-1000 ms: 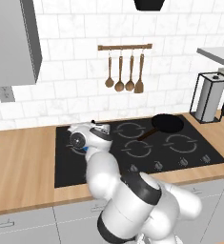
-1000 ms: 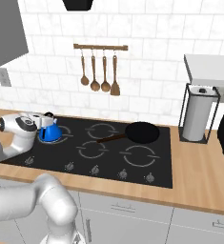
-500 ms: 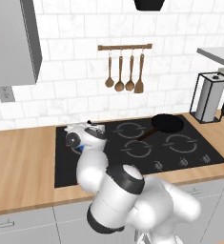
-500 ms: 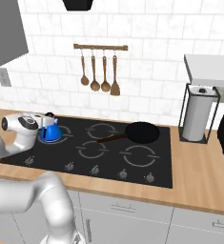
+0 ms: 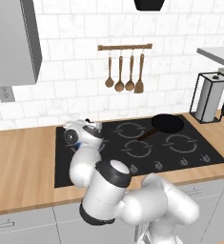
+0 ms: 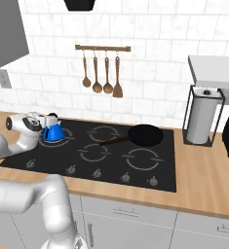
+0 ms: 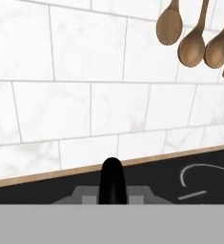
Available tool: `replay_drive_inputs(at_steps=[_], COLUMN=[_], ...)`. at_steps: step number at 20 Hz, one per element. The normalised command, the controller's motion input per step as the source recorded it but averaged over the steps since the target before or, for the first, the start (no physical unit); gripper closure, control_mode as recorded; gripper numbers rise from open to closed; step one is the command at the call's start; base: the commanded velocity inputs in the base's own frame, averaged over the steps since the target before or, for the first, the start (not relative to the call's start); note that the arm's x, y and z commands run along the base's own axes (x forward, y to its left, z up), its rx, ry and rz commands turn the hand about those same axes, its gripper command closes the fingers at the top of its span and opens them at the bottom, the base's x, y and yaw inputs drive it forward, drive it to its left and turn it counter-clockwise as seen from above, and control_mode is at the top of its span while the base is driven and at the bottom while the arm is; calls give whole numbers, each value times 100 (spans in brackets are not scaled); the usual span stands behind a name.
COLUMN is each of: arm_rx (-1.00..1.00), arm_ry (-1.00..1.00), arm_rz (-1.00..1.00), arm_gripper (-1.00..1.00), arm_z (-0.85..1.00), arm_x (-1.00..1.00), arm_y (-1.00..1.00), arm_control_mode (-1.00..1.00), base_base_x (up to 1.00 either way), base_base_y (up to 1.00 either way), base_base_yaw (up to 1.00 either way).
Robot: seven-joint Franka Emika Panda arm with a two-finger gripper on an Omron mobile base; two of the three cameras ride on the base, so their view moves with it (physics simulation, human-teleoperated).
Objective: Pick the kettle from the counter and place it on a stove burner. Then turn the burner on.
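**Kettle held over the cooktop's back-left corner**

In the right base view, the desk (image 6: 203, 177) ran as a light wooden worktop around a black glass cooktop (image 6: 62, 151). At the far left, the white arm reached across the cooktop's back-left corner, and its gripper (image 6: 48, 119) was clenched on the black arched handle of the blue kettle (image 6: 53, 133). The kettle stood upright at that corner, its base at or just above the glass; whether it touched could not be told. The ring marking beneath showed on either side of its base, so the stove burner under it was the back-left one.

Further right, a black frying pan (image 6: 144, 135) sat on the back-right ring, its handle pointing left toward the cooktop's middle. On the tiled wall behind hung a wooden rail with four wooden utensils (image 6: 102, 76). At the right end of the desk stood a paper towel roll in a black wire holder (image 6: 202, 115).

In the left base view, the arm's white wrist covered most of the kettle (image 5: 75, 138), leaving a sliver of blue.

In the hand view, the dark handle (image 7: 112, 181) rose in front of the wall tiles.
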Motion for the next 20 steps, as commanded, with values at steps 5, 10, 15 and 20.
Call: replay_drive_inputs(at_steps=[5, 10, 15, 20], arm_rx=[0, 0, 0, 0], arm_ry=[0, 0, 0, 0], arm_rz=[0, 0, 0, 0], arm_gripper=[100, 100, -100, -100], arm_z=[-24, -8, 0, 0], arm_x=[15, 1, 0, 0], arm_y=[11, 6, 0, 0], arm_control_mode=[-100, -100, -100, -100], base_base_x=[0, 0, 0, 0], base_base_y=[0, 0, 0, 0], base_base_yaw=[0, 0, 0, 0])
